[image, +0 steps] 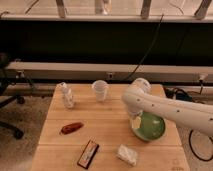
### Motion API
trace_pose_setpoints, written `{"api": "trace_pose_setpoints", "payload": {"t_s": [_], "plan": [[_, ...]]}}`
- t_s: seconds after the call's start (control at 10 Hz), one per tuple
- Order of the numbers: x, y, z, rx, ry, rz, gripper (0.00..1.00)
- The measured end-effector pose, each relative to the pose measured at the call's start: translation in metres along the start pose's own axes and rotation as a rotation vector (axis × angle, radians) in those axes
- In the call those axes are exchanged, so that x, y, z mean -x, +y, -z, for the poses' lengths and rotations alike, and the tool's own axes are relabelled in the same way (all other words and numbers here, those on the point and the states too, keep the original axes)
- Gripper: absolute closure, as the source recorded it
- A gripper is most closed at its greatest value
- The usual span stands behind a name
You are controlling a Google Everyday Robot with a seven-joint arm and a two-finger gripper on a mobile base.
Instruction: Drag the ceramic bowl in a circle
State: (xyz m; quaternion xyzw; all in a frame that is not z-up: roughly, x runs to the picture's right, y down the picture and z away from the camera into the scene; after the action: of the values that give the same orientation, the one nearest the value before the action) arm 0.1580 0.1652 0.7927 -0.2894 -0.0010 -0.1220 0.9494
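Note:
The ceramic bowl (149, 127) is a wide, shallow green bowl with a paler rim, on the right part of the wooden table (105, 122). My white arm comes in from the right and bends down over the bowl's left side. My gripper (135, 121) is at the bowl's left rim, mostly hidden under the arm's wrist.
A small white cup (100, 90) stands at the back middle. A crumpled clear bottle (66, 95) is at the back left. A reddish-brown packet (71, 128), a dark bar (88, 153) and a white crumpled wrapper (127, 154) lie toward the front.

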Motion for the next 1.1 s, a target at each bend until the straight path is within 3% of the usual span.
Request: {"api": "trace_pose_setpoints", "payload": {"t_s": [0.3, 0.6, 1.1], "plan": [[-0.01, -0.02, -0.011, 0.019, -0.013, -0.006, 0.04], [-0.036, -0.04, -0.025, 0.038, -0.025, -0.02, 0.04], [-0.074, -0.041, -0.051, 0.057, -0.113, -0.092, 0.04]]}}
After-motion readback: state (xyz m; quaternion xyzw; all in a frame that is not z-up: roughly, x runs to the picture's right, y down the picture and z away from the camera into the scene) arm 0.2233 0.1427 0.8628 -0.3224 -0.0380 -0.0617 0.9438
